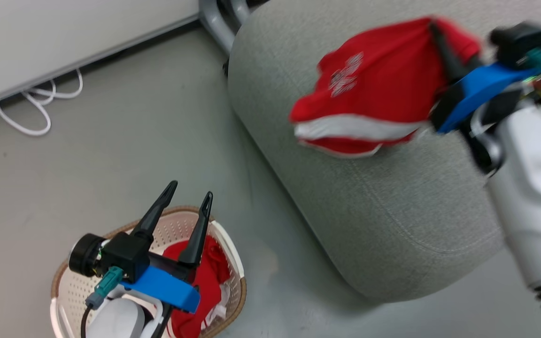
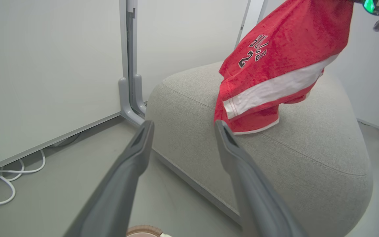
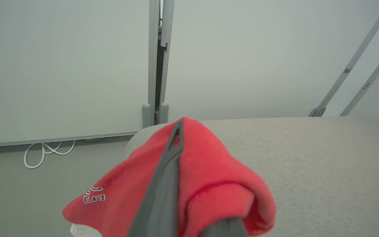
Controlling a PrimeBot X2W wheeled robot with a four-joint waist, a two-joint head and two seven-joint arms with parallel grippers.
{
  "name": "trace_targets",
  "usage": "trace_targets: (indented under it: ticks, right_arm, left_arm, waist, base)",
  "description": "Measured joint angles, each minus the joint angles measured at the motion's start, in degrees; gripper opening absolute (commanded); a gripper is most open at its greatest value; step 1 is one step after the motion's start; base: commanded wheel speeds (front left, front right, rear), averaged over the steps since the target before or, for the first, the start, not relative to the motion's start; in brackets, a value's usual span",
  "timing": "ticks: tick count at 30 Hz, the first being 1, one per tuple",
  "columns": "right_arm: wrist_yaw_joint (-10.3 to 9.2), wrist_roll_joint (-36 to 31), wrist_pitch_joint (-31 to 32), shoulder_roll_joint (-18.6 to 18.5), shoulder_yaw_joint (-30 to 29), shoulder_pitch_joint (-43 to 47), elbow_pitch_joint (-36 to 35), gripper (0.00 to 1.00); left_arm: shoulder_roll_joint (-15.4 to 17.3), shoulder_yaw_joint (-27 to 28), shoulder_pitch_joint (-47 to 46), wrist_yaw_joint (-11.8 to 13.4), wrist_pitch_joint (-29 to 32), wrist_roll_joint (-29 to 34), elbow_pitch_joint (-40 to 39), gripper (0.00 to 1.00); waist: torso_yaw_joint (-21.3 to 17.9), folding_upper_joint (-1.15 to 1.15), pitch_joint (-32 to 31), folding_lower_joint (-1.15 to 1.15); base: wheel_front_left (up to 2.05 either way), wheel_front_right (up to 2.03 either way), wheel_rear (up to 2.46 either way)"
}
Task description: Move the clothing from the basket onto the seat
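A red garment [image 1: 374, 89] with a white stripe and white lettering hangs over the light-grey seat [image 1: 383, 202], held up by my right gripper [image 1: 437, 35], which is shut on its top. In the left wrist view this garment [image 2: 281, 62] has its lower hem touching the seat [image 2: 308, 158]. From the right wrist the red cloth [image 3: 209, 177] drapes over my fingers [image 3: 166, 177]. A second red garment [image 1: 209, 277] lies in the cream basket [image 1: 230, 253] at the lower left. My left gripper [image 1: 190, 195] stands open above the basket, holding nothing.
A white cable [image 1: 40, 103] lies coiled on the grey floor by the white wall panel [image 1: 64, 33]. A grey metal post foot [image 1: 219, 23] stands behind the seat's left end. Bare floor separates the basket from the seat.
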Motion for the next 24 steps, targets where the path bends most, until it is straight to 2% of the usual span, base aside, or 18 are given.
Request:
trace_targets:
  ticks: [6,7,14,18,24]
  right_arm:
    - [0.00,-1.15,0.38,-6.32,-11.22,-6.90,2.09,0.00]
    - [0.00,-1.52,-0.20,-8.34,-15.34,-8.49,2.70,0.00]
    - [0.00,-2.97,-2.76,-12.03,-27.04,-11.71,4.81,0.00]
    - [0.00,-5.00,-4.68,-11.57,-31.96,-11.83,8.21,0.00]
    - [0.00,-9.37,-6.64,-8.69,-35.38,-10.98,13.67,0.00]
  left_arm:
    - [2.32,-2.78,-4.02,0.00,0.01,0.47,-2.08,1.00]
    - [3.33,-4.08,-6.05,0.00,0.00,0.62,-2.80,1.00]
    - [6.38,-6.88,-11.62,0.00,0.00,0.88,-5.15,1.00]
    - [7.09,-7.17,-12.92,0.00,0.00,0.98,-6.12,1.00]
    - [7.79,-7.17,-13.17,0.00,0.00,0.83,-6.56,1.00]
  waist:
    - [2.85,0.00,6.08,0.00]
    - [3.95,0.00,8.37,0.00]
    - [7.78,0.00,16.46,0.01]
    - [9.63,0.00,20.50,0.01]
    - [11.57,0.00,24.23,0.01]
  base:
    - [0.00,0.00,0.00]
    - [0.00,0.00,0.00]
    - [0.00,0.00,0.00]
    - [0.00,0.00,0.00]
    - [0.00,0.00,0.00]
